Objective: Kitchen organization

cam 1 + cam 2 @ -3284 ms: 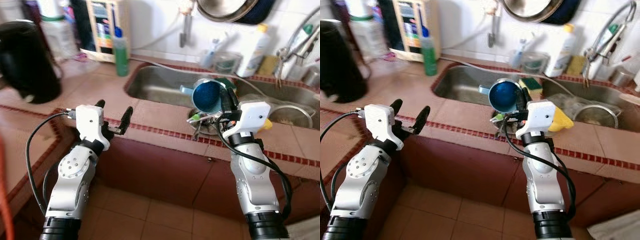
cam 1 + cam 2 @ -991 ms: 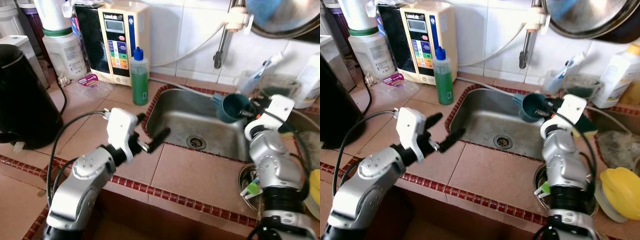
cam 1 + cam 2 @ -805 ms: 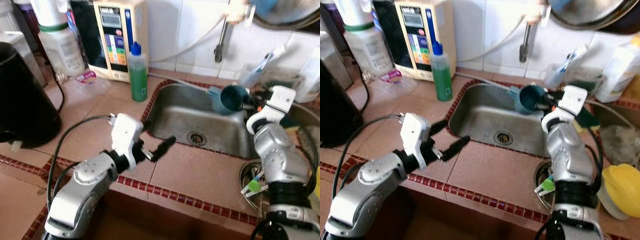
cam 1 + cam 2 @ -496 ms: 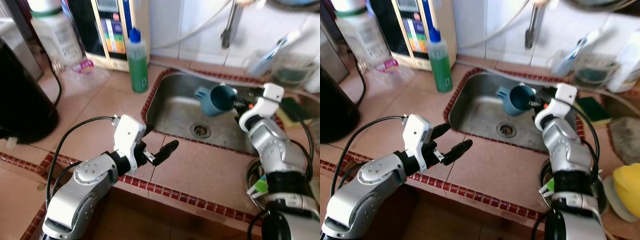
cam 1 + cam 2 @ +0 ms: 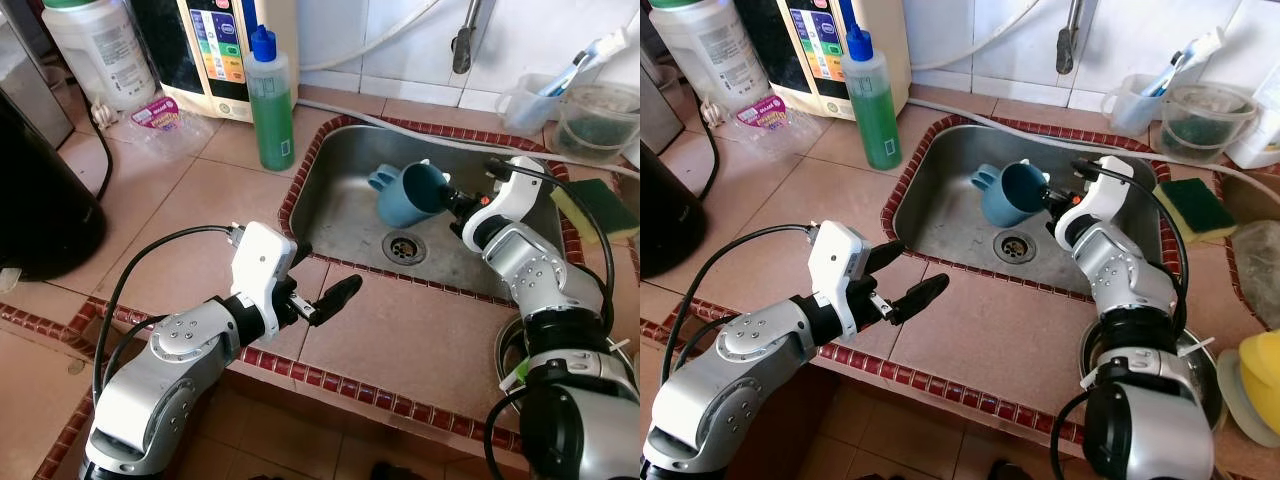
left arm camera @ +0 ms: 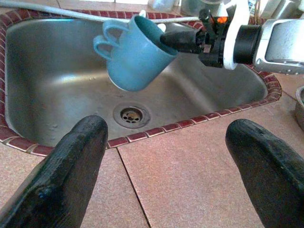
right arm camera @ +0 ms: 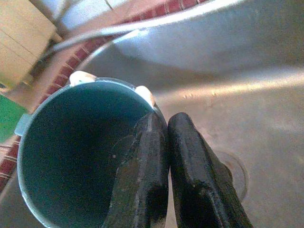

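One blue cup (image 5: 410,193) up in the air over the sink (image 5: 335,210), tipped on its side, pinched at the rim by the right gripper (image 5: 455,203) with fingers shut tight on its wall. Looks light and hard, maybe slippery, so best held at rim or handle. Left gripper (image 5: 322,283) over the counter (image 5: 400,330), fingers wide apart, holding nothing

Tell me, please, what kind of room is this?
Most likely a home kitchen: a steel sink set in a tiled counter, a green soap bottle, and a blue cup held by the right gripper.
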Robot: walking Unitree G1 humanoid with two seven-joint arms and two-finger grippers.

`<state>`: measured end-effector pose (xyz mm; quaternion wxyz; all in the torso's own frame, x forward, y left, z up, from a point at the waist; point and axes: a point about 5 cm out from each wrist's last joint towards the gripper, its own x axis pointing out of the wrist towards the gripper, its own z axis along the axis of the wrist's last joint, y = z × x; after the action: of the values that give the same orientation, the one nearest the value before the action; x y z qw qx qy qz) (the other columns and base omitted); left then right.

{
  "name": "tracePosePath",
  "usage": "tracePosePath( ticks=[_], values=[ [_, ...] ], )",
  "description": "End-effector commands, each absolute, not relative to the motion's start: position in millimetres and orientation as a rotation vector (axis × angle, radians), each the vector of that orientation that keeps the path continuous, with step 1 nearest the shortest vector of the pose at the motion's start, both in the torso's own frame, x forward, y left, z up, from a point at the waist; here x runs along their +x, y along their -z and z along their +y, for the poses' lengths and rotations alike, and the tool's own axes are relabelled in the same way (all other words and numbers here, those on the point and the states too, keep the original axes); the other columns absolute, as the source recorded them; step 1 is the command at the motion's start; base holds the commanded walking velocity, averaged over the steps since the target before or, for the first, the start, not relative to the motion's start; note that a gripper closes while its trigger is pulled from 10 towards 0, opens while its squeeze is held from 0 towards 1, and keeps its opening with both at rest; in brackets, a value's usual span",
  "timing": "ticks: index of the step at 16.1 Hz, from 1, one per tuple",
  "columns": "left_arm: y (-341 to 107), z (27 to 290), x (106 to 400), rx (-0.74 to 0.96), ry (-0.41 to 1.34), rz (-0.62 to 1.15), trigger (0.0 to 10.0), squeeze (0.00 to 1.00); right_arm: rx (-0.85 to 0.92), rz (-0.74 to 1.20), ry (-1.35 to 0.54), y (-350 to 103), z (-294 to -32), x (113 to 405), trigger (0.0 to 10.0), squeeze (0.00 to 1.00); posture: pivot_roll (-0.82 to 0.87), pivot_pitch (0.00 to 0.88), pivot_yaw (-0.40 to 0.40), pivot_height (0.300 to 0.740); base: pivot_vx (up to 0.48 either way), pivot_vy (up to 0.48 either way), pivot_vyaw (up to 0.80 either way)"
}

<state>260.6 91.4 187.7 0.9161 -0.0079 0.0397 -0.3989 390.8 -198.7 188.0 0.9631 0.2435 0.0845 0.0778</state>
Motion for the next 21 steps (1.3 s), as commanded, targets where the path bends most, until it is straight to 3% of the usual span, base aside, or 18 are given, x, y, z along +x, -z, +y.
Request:
tracePosePath(
  ticks=[1, 3, 4, 5, 6, 13, 18, 21],
  values=[
    [-191.5, 91.1, 258.3, -0.009, 0.824, 0.072, 10.0, 0.00, 0.505, 0.174, -0.169, -192.2, -200.4, 393.1, 10.0, 0.00, -0.05, 0.233, 0.043, 0.740, 0.000, 0.000, 0.00],
    [-191.4, 88.1, 258.1, -0.012, 0.837, 0.075, 10.0, 0.00, 0.508, 0.192, -0.168, -192.6, -199.8, 394.5, 10.0, 0.00, -0.06, 0.237, 0.049, 0.740, 0.000, 0.000, 0.00],
    [-191.5, 87.3, 257.9, -0.014, 0.839, 0.075, 10.0, 0.00, 0.519, 0.189, -0.178, -193.4, -198.8, 394.5, 10.0, 0.18, -0.06, 0.238, 0.049, 0.740, 0.000, 0.000, 0.00],
    [-191.6, 86.8, 257.8, -0.016, 0.842, 0.076, 10.0, 0.00, 0.527, 0.187, -0.184, -193.8, -198.1, 394.5, 10.0, 0.18, -0.06, 0.238, 0.049, 0.740, 0.000, 0.000, 0.00],
    [-192.0, 86.3, 258.3, -0.019, 0.844, 0.075, 10.0, 0.00, 0.528, 0.183, -0.188, -193.4, -197.7, 395.0, 10.0, 1.00, -0.05, 0.237, 0.050, 0.740, 0.000, 0.000, 0.00],
    [-192.9, 88.5, 261.5, -0.010, 0.829, 0.068, 10.0, 0.00, 0.544, 0.135, -0.207, -200.9, -196.3, 398.3, 10.0, 1.00, -0.04, 0.226, 0.051, 0.740, 0.000, 0.000, 0.00],
    [-197.9, 98.2, 275.3, 0.024, 0.715, 0.005, 10.0, 0.00, 0.520, -0.060, -0.255, -229.6, -191.3, 399.2, 10.0, 1.00, -0.05, 0.184, 0.033, 0.740, 0.000, 0.000, 0.00],
    [-205.7, 114.9, 294.6, 0.005, 0.523, -0.060, 10.0, 0.00, 0.275, -0.222, -0.206, -243.5, -187.5, 390.4, 10.0, 1.00, -0.06, 0.126, 0.015, 0.740, 0.000, 0.000, 0.00]
  ],
)
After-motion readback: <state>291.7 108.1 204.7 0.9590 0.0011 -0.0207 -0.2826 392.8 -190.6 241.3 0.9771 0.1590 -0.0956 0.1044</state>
